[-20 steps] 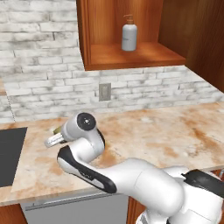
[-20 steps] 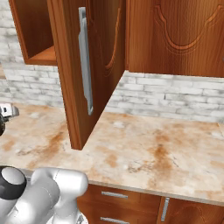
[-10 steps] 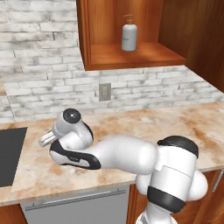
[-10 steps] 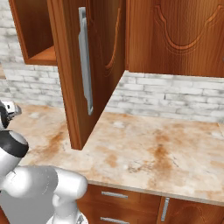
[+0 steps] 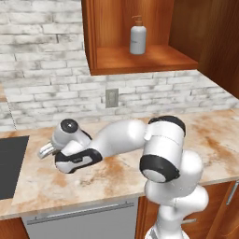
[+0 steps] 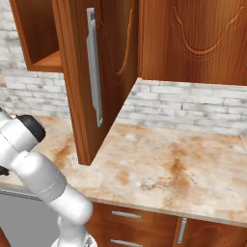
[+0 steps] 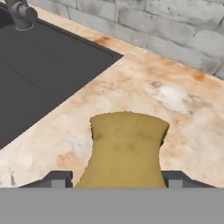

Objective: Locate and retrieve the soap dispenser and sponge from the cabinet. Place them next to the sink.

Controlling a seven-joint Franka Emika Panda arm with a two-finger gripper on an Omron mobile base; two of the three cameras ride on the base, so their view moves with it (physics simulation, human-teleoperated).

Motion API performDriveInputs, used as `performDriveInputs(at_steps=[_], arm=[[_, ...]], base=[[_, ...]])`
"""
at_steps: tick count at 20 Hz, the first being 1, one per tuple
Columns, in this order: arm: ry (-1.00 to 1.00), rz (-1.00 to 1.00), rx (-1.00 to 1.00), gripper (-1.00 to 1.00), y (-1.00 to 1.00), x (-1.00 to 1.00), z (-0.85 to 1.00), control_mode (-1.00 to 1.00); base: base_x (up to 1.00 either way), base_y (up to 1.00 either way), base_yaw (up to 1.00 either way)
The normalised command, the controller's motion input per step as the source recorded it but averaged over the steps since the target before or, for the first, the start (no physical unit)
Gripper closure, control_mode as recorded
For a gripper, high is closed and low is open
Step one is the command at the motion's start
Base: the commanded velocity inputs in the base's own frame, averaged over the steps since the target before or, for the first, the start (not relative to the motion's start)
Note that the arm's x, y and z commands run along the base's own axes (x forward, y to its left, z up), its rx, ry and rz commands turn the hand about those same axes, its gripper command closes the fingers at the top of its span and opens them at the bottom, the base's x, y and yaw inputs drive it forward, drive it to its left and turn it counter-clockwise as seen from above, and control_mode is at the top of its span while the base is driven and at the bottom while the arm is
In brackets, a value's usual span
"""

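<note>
The soap dispenser (image 5: pixel 137 37), a pale bottle with a thin pump, stands upright on the shelf of the open reddish-brown cabinet (image 5: pixel 140 63). My gripper (image 5: pixel 45 150) hangs low over the counter, just right of the dark sink (image 5: pixel 10 163). In the hand view the yellowish sponge (image 7: pixel 125 146) sits between my two fingertips (image 7: pixel 59 178), and the gripper (image 7: pixel 117 180) is shut on it. Beyond the sponge lies bare countertop, and the sink (image 7: pixel 39 70) fills the upper left.
A grey faucet (image 7: pixel 19 13) stands at the sink's far corner. The open cabinet door (image 6: pixel 94 77) with its long metal handle hangs over the counter. A wall outlet (image 5: pixel 111 98) sits in the brick backsplash. A grey appliance front (image 5: pixel 79 221) is below the counter edge.
The gripper with the sponge has moved left along the counter toward the sink. The arm's elbow has swung up and forward into the left base view.
</note>
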Motion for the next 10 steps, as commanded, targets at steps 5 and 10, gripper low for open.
performDriveInputs(at_steps=[5, 10], arm=[[0.18, 0.0, -0.16, 1.0, 0.44, 0.38, -0.06, -1.0], [0.05, 0.0, -0.11, 1.0, 0.54, 0.19, -0.19, -1.0]], base=[[0.0, 0.0, 0.0], [0.0, 0.0, 0.0]])
